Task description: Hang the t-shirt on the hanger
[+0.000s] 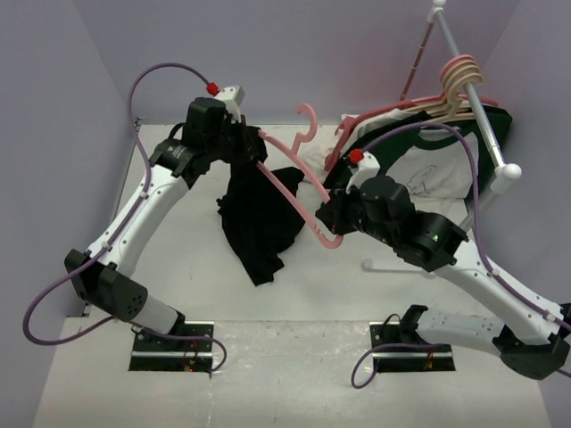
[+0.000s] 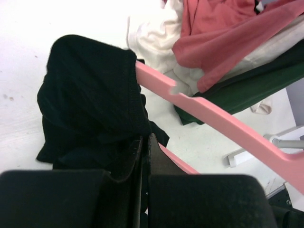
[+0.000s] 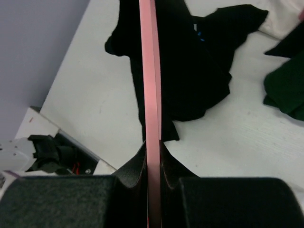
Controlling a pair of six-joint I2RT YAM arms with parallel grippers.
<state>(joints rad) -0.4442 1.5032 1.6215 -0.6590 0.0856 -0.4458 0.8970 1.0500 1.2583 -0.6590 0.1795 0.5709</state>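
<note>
- two end effectors, both closed down to a thin slit: the left end effector (image 2: pixel 145 142) pinches a fold of the black t-shirt (image 1: pixel 259 214), and the right end effector (image 3: pixel 153 149) clamps the pink hanger (image 1: pixel 299 183) near one end, a finger pressed on either side of the bar.
- the t-shirt hangs bunched from the hanger's other end, by the left end effector. its lower part trails down between the arms and looks to rest on the tabletop (image 1: pixel 178 267).
- the hanger is held tilted above the tabletop, its hook toward the back wall.
- only the top view shows both arms at once, and the rack (image 1: pixel 482 116) at the back right with cream hangers (image 1: pixel 459 76) and a dark green shirt (image 1: pixel 428 165) with a white front.
- only the left wrist view shows the black cloth pulled over the hanger's arm, with a red garment (image 2: pixel 223 33) and a white cloth (image 2: pixel 156 42) beyond.
- the right wrist view shows the hanger edge-on, a pink strip running straight out from the fingers across the black cloth.
</note>
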